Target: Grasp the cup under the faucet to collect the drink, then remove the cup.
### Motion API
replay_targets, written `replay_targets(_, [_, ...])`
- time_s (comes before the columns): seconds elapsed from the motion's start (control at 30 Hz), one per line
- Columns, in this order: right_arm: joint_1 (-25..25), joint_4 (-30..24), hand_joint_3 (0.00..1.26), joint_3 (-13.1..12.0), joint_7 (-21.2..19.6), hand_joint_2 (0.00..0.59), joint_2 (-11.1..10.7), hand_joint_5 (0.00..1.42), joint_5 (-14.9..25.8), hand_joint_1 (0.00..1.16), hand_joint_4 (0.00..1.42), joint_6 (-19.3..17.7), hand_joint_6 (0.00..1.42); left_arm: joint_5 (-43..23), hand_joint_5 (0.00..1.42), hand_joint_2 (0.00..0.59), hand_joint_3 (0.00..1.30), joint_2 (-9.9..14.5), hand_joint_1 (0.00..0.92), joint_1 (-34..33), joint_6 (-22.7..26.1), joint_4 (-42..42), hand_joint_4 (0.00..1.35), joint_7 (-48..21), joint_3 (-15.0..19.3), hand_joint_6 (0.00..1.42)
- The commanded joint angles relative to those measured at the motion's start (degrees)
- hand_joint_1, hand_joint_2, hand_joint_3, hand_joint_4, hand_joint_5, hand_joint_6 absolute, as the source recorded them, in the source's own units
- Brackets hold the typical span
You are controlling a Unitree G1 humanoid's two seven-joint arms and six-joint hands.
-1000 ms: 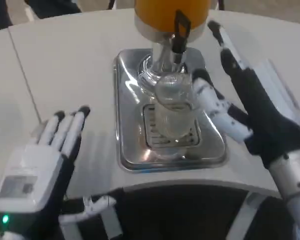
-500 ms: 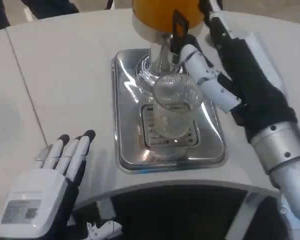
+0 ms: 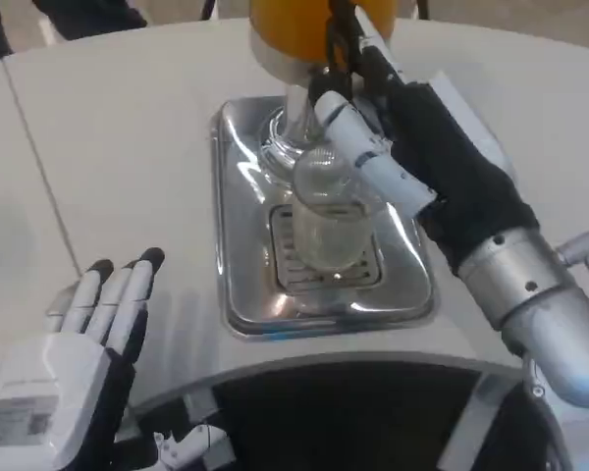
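- The white tabletop [image 3: 128,128] carries everything, with a thin seam running down its left part.
- An orange-bodied drink dispenser [image 3: 290,29] stands at the far edge on a shiny metal column, a black faucet [image 3: 336,44] at its front.
- A polished steel drip tray [image 3: 245,294] lies beneath it, with a slotted grate in the middle.
- The right hand [image 3: 422,167] reaches in beside the dispenser, fingers [image 3: 363,147] spread at the black faucet, above the cup and not gripping it.
- The left hand [image 3: 79,353] rests released at the near left, fingers straight and apart, holding nothing; a grey label on its back is too blurred to read.
- The cup [image 3: 326,211] is clear ribbed glass, upright on the grate below the faucet.
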Motion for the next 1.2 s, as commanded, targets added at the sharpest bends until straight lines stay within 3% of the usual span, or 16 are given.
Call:
replay_targets(0.03, [-3.24,0.22,0.0,1.54,2.94,0.517,-2.89,0.0,0.51,0.13,0.0,3.54,0.02,-0.37,0.0,0.11,0.0,-0.71,0.288,1.07,-0.63,-0.05,0.0,1.04,0.29,0.07])
replay_targets(0.17, [-6.01,-1.45,0.0,4.18,6.24,0.517,-6.25,0.0,-0.87,0.13,0.0,8.03,0.02,-0.53,0.0,0.111,0.0,-1.14,0.273,1.27,-0.74,0.13,0.0,1.41,0.06,0.08])
replay_targets(0.33, [-7.82,-5.54,0.0,9.83,9.07,0.524,-9.36,0.0,-4.71,0.1,0.0,13.41,0.02,-0.95,0.01,0.11,0.0,-1.33,0.24,1.46,-1.14,0.71,0.0,1.87,0.0,0.09])
replay_targets(0.43, [-10.8,-7.43,0.0,17.45,13.54,0.519,-14.53,0.0,-14.48,0.07,0.0,13.77,0.03,-1.25,0.01,0.104,0.0,-1.54,0.176,1.42,-1.38,1.03,0.0,2.1,0.15,0.09])
replay_targets(0.53, [-10.06,-9.32,0.0,20.04,14.9,0.533,-14.64,0.0,-19.83,0.05,0.0,16.01,0.03,-1.42,0.01,0.097,0.0,-1.9,0.127,1.31,-1.4,1.31,0.0,2.22,0.24,0.09])
replay_targets(0.6, [-10.79,-10.2,0.0,22.14,16.89,0.532,-15.3,0.0,-26.66,0.04,0.0,17.28,0.03,-1.37,0.01,0.096,0.0,-2.04,0.121,1.24,-1.39,1.47,0.0,2.27,0.26,0.09])
replay_targets(0.67, [-11.1,-10.38,0.01,22.91,18.72,0.531,-14.98,0.0,-31.62,0.04,0.0,18.45,0.03,-1.63,0.01,0.096,0.0,-2.49,0.117,1.04,-0.98,1.67,0.0,2.11,0.33,0.09])
replay_targets(0.8, [-9.79,-11.35,0.02,21.7,20.64,0.541,-13.0,0.0,-37.07,0.04,0.0,18.92,0.03,-2.51,0.01,0.093,0.0,-3.55,0.092,-0.13,0.11,2.41,0.0,1.58,0.62,0.09])
replay_targets(0.93, [-9.72,-11.32,0.02,20.38,23.17,0.543,-11.54,0.0,-38.49,0.04,0.0,18.35,0.03,-3.01,0.01,0.076,0.0,-4.25,0.002,-2.36,1.5,3.45,0.0,1.14,0.57,0.09])
replay_targets(1.1, [-9.32,-10.59,0.03,19.31,24.24,0.543,-9.52,0.0,-39.88,0.04,0.0,17.35,0.02,-2.87,0.02,0.066,0.0,-4.63,0.0,-7.93,3.13,6.09,0.0,0.74,-0.69,0.09])
replay_targets(1.2, [-7.78,-9.85,0.03,18.49,22.67,0.545,-8.49,0.0,-38.62,0.05,0.0,15.6,0.02,-3.98,0.02,0.064,0.0,-5.16,0.0,-11.75,3.19,8.64,0.0,0.75,-1.65,0.09])
